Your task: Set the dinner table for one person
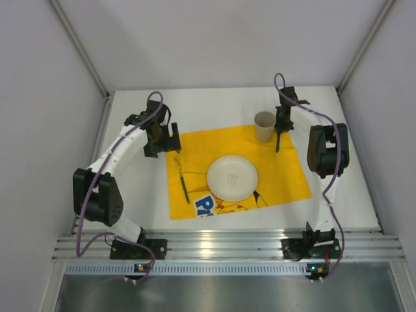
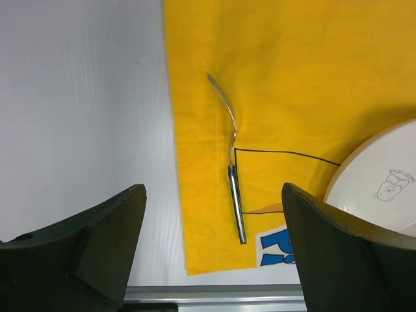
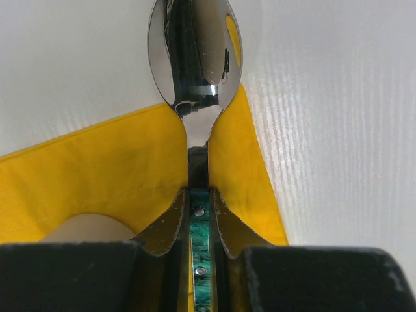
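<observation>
The white desk fills the floor of the walled cell, with a ribbed aluminium rail along its near edge where both arm bases are bolted. A yellow printed cloth lies on the middle of the desk, slightly skewed. A round white plate sits at the cloth's centre, covering part of the blue lettering and drawing printed there. A fork lies flat on the cloth to the left of the plate, close to the cloth's left hem, with its tines toward the far side and its handle toward the rail. A paper cup stands upright at the cloth's far edge, beyond the plate and to its right.

The left claw hangs over the far left corner of the cloth with its fingers spread wide and nothing between them; its wrist view looks down on the fork. The right claw is just to the right of the cup, closed on the green riveted handle of a spoon. The spoon's bowl points away from the claw, past the cloth's far edge. Whether the spoon touches the cloth cannot be told.
</observation>
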{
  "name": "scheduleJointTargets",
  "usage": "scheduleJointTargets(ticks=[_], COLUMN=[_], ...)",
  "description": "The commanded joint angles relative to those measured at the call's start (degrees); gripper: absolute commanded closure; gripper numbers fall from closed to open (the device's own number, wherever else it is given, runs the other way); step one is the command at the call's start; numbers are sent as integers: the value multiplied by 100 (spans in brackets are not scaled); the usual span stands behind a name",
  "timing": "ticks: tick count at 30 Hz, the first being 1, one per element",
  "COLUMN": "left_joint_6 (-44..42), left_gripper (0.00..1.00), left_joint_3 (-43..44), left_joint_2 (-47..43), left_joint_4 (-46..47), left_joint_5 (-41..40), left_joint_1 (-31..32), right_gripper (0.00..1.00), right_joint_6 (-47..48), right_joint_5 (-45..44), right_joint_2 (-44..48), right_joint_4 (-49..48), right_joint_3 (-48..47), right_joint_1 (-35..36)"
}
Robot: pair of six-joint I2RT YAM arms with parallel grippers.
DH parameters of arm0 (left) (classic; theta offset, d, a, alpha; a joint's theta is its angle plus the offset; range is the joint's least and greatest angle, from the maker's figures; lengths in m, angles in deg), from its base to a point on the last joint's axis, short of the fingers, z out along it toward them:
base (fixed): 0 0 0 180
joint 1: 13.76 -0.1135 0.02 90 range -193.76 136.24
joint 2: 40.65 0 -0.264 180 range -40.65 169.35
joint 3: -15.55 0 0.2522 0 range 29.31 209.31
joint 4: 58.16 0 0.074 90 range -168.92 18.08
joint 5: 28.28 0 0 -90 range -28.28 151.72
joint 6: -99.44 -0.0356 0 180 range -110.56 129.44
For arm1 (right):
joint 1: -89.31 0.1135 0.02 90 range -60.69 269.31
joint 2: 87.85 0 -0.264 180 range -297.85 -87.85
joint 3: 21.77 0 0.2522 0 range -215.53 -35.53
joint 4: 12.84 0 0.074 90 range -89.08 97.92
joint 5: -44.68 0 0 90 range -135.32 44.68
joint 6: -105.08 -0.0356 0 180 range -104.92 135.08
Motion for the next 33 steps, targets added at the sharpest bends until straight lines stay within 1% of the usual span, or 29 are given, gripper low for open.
scheduleJointTargets(ticks=[1,5,8,12,15,17,20,23,24,25,26,29,31,32,33], left_joint_6=[26,26,-9,-36,-45,-53,-54,-54,-54,-54,-45,-54,-62,-71,-71], left_gripper=[10,10,10,10,10,10,10,10,10,10,10,9,9,9,8], left_joint_3=[318,406,485,617,688,688,653,574,539,495,477,494,512,512,503], left_joint_2=[119,269,348,550,603,629,673,682,682,682,699,796,831,849,875], left_joint_4=[-83,-57,13,83,162,250,347,478,531,558,619,681,707,725,751], left_joint_5=[-60,-42,19,63,107,116,125,125,116,107,99,99,90,90,64], left_joint_1=[75,93,119,154,189,198,198,198,198,198,198,198,198,198,198], right_gripper=[100,100,100,100,100,100,100,100,100,100,100,100,100,100,100], right_joint_6=[30,30,39,188,363,460,399,154,75,-31,-58,-32,-101,-154,-198], right_joint_5=[-592,-381,-390,-627,-873,-1005,-1066,-988,-944,-900,-856,-689,-522,-443,-208], right_joint_2=[-285,31,286,470,655,874,1410,2191,2411,2848,3070,3958,4571,4749,4899], right_joint_4=[413,230,282,616,871,994,1134,1222,1196,1188,1187,1161,1248,1310,1337], right_joint_3=[-35,62,-122,-824,-1159,-1204,-959,-248,241,490,727,1920,2397,2835,3056], right_joint_1=[-169,-160,-160,-169,-160,-151,-160,-116,-72,-46,-2,217,332,341,402])
